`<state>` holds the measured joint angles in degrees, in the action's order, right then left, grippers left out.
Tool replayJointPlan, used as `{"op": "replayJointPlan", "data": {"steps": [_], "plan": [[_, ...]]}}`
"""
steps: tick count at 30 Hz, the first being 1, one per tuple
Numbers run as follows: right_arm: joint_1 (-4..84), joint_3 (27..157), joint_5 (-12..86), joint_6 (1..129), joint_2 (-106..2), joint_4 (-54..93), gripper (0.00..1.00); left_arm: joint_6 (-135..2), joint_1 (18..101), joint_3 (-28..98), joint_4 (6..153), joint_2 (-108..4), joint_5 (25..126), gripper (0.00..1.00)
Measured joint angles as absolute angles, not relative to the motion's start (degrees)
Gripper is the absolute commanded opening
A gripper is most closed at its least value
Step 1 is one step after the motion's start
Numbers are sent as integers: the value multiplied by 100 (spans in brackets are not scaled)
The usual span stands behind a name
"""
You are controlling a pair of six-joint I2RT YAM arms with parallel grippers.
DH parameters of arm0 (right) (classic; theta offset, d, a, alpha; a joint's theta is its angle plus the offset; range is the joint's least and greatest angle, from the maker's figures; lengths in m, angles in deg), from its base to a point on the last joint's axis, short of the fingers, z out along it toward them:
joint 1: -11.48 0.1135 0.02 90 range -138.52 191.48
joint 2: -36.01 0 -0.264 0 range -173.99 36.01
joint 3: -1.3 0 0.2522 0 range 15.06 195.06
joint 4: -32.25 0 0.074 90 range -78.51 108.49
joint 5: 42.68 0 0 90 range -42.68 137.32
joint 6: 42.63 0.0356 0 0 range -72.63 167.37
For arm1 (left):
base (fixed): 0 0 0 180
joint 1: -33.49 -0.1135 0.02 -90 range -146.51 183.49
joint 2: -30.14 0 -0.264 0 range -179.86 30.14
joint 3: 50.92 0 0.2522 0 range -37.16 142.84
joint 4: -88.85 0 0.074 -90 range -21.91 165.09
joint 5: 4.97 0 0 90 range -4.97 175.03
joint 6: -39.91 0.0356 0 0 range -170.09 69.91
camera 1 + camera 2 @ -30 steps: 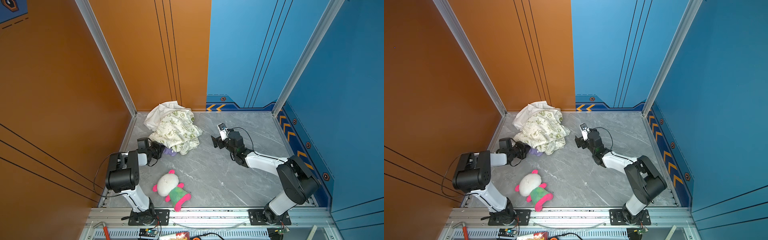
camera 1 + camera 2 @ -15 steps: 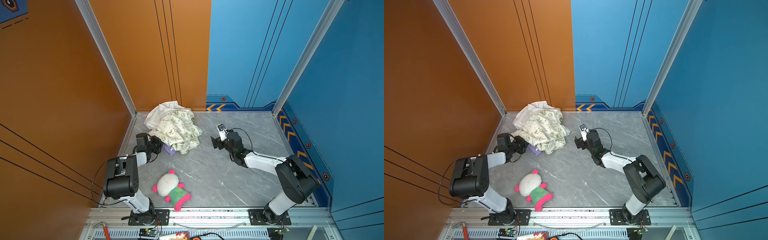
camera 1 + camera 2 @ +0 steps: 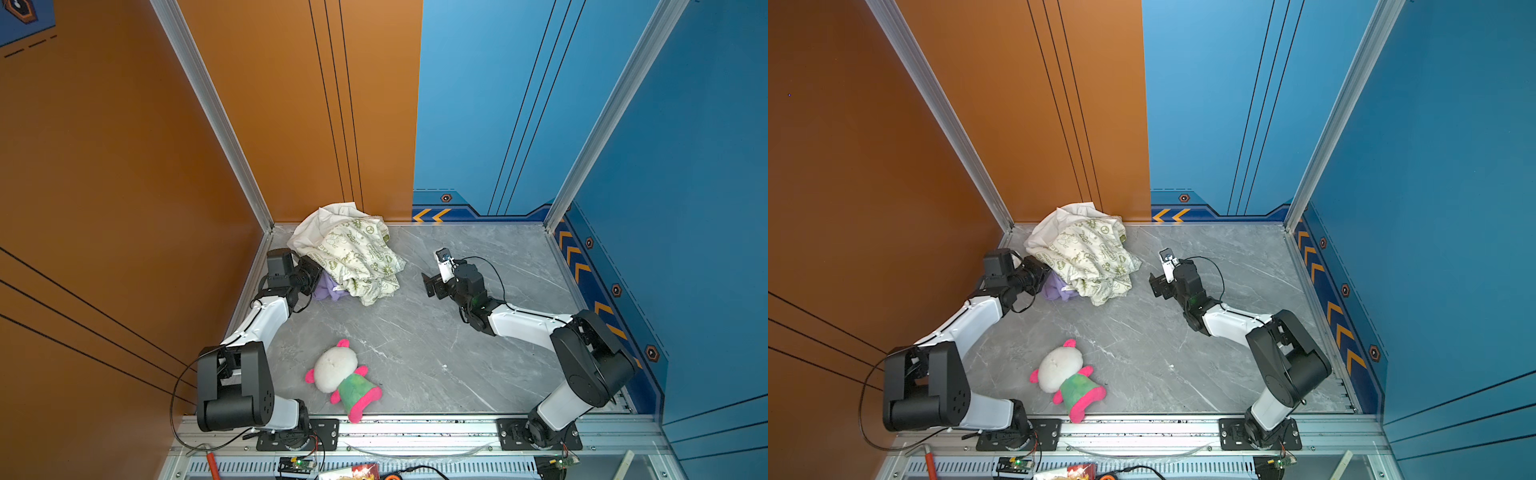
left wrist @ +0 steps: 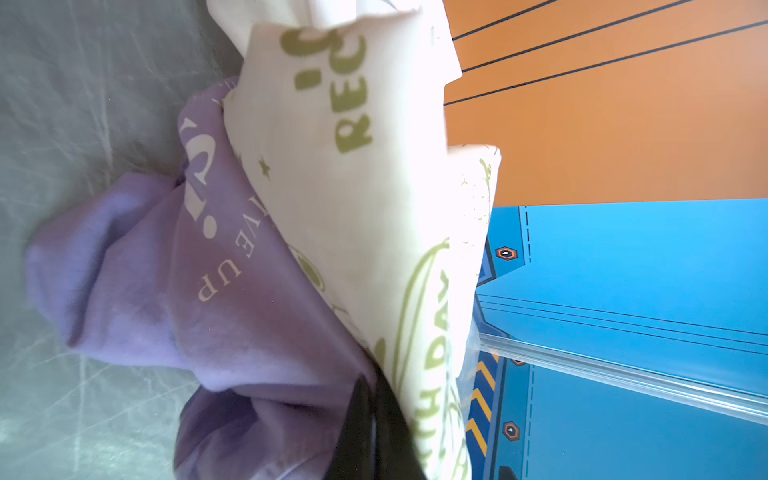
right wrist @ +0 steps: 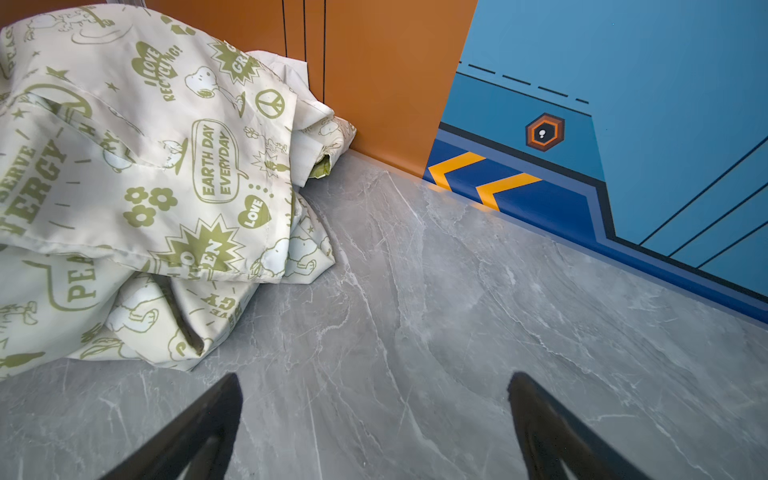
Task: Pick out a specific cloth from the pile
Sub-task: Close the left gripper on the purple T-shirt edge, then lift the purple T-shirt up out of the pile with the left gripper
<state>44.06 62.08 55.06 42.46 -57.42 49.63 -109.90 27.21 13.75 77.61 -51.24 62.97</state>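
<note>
Two arms stand bolted on black plates with silver screws to an aluminium rail at the near edge. The left arm [image 3: 266, 320] has a bulky matte-black shoulder housing with small round holes in its side, a glossy white tapered link, and a black wrist block topped by a boxy black camera. A thin black cable loops from the shoulder down to the base, another curls by the wrist. The right arm [image 3: 523, 322] is built the same: black joints, white shells, a green light glowing at its wrist, a small white-and-grey camera module, and a slim black cable arching over it. Its fingers [image 5: 552, 432] are dark, tapering blades.
</note>
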Motion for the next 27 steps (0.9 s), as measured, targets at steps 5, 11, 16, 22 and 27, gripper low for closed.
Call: {"op": "replayJointPlan", "data": {"steps": [5, 11, 16, 22, 27], "plan": [[4406, 5963, 5522, 4272, -5657, 5017, 100, -10680, 2762, 1692, 7177, -4899, 6515, 0], [4338, 5858, 5539, 4274, -5596, 5017, 100, -10501, 2765, 2086, 6747, -4731, 6765, 0], [4325, 5793, 5563, 4274, -5399, 5017, 100, -10356, 2795, 2606, 6428, -4731, 6819, 0], [4325, 5605, 5657, 4290, -5283, 5022, 100, -10232, 2795, 3183, 6192, -4733, 6839, 0], [4314, 5559, 5655, 4290, -5283, 5022, 100, -10101, 2795, 3600, 5995, -4733, 6924, 0]]}}
